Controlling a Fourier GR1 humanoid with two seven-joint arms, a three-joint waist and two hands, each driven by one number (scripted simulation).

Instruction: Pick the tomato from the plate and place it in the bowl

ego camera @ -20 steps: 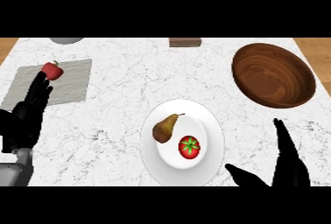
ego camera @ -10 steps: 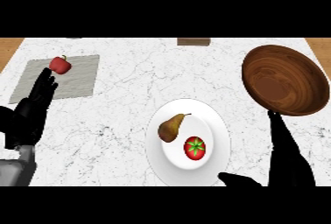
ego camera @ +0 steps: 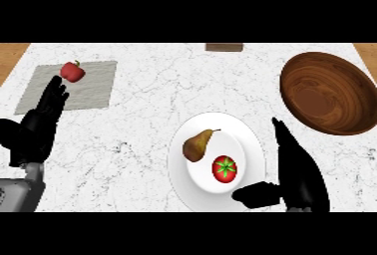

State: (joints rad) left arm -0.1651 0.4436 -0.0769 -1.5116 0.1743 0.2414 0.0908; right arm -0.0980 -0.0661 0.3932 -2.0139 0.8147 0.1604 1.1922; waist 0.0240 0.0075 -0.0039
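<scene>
A white plate [ego camera: 221, 124] sits on the marble counter [ego camera: 147, 124] in the lower middle of the frame and holds two things. The tomato [ego camera: 225, 168] is red with a green star of leaves on top and lies in the plate's lower right part. A brown pear [ego camera: 197, 145] lies just up and to the left of it, its stem pointing to the upper right.

A large wooden bowl [ego camera: 327, 92] stands at the upper right of the frame, well apart from the plate. Its dark ringed inside is in full view.

At the upper left lies a flat grey mat [ego camera: 92, 94] with a small red fruit [ego camera: 72, 71] on its upper middle part. A small brown block [ego camera: 224, 47] sits at the top edge of the counter.

The right hand [ego camera: 294, 169] shows at the lower right, just beside the plate's right rim. Its fingers [ego camera: 283, 137] are straight, point up the frame and hold nothing. Its thumb [ego camera: 258, 194] reaches left over the plate's lower right rim, below the tomato and apart from it.

The left hand [ego camera: 37, 132] rests at the left edge with its fingers straight, pointing up and holding nothing. The tips overlap the mat's left side, just below the red fruit.
</scene>
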